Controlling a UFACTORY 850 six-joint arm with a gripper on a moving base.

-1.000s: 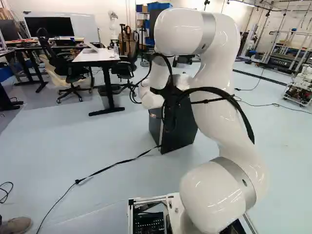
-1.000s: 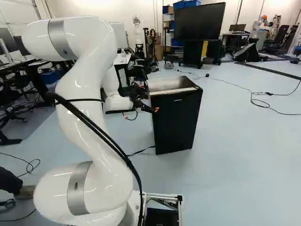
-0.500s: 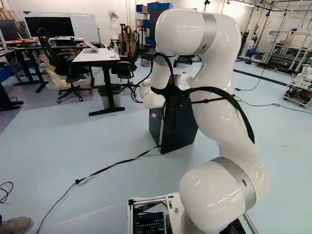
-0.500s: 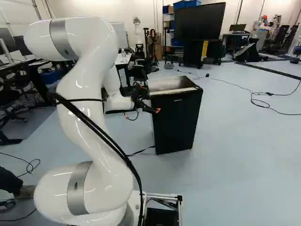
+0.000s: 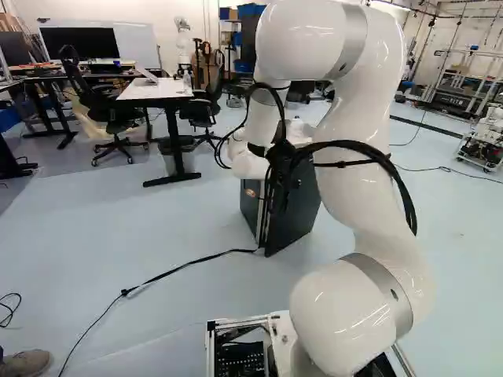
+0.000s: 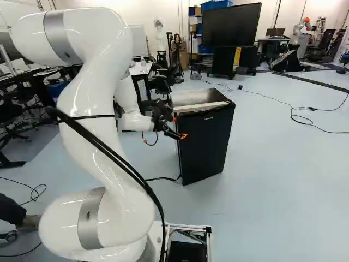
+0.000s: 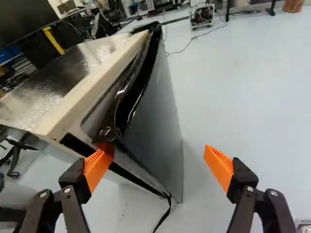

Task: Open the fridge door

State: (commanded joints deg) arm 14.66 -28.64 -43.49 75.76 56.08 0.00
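The black fridge [image 6: 207, 143] stands upright ahead of the arm, its top showing a foil-like surface [image 7: 53, 73] inside a pale rim. My gripper [image 6: 179, 128] is at the door's upper left edge in the right base view. In the wrist view the gripper [image 7: 156, 158] stands open, its orange pads wide apart. One finger [image 7: 98, 167] has its tip at the gap between the fridge body and the door [image 7: 158, 121]; the other is out beyond the door's outer face, apart from it. The door stands slightly ajar, with a narrow gap along that edge.
A black cable [image 5: 185, 265] runs over the floor to the fridge's foot. A white table [image 5: 155, 90] and office chairs [image 5: 114, 118] stand farther back. Another robot [image 6: 303, 27] is at the far right of the right base view. A large screen [image 6: 232, 24] stands behind the fridge.
The door has swung slightly out from the fridge body, toward the base. My arm has drawn back a little, and the gripper has tilted and come lower. The base has not moved.
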